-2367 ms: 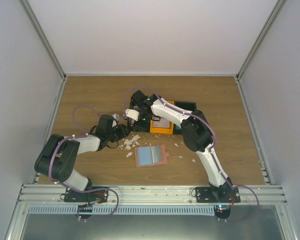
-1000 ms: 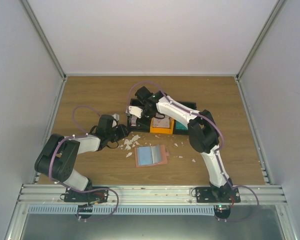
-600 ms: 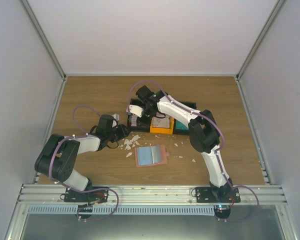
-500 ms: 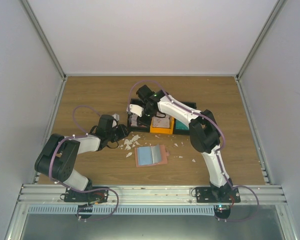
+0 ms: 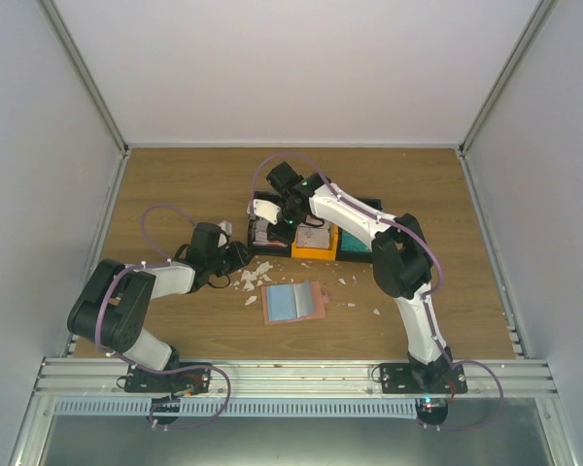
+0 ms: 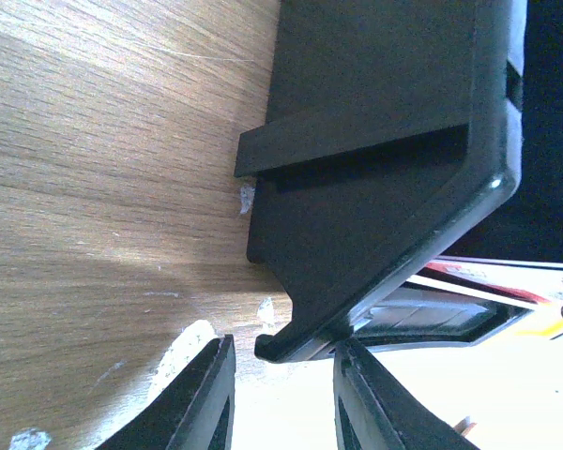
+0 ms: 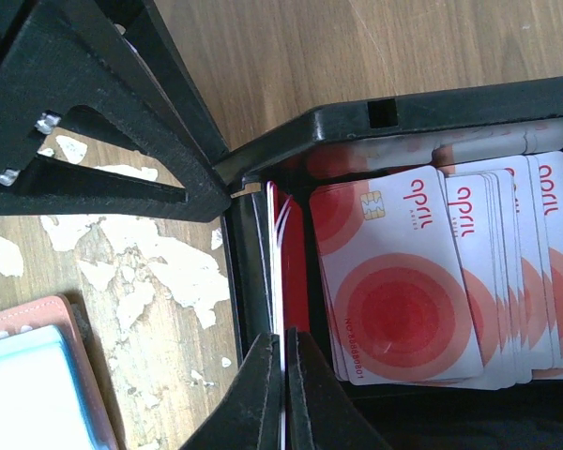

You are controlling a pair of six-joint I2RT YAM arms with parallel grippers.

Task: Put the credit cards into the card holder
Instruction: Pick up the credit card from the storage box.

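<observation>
Right gripper (image 7: 281, 349), in its own wrist view, has its jaws pressed together on the thin edge of credit cards (image 7: 280, 253) that stand against the left wall of the black tray (image 7: 403, 108). Probably it pinches one to lift it out. More cards lie flat beside them in a fanned pile. The card holder (image 7: 39, 317) lies on the tabletop near the tray, with white scraps (image 7: 169, 267) between.

In the left wrist view, the left gripper (image 6: 283, 375) has its jaws partly apart at the tray's corner, seemingly to steady it, though no firm grip shows.

From the top view, the holder lies flat near the tabletop's middle, towards the near edge.
</observation>
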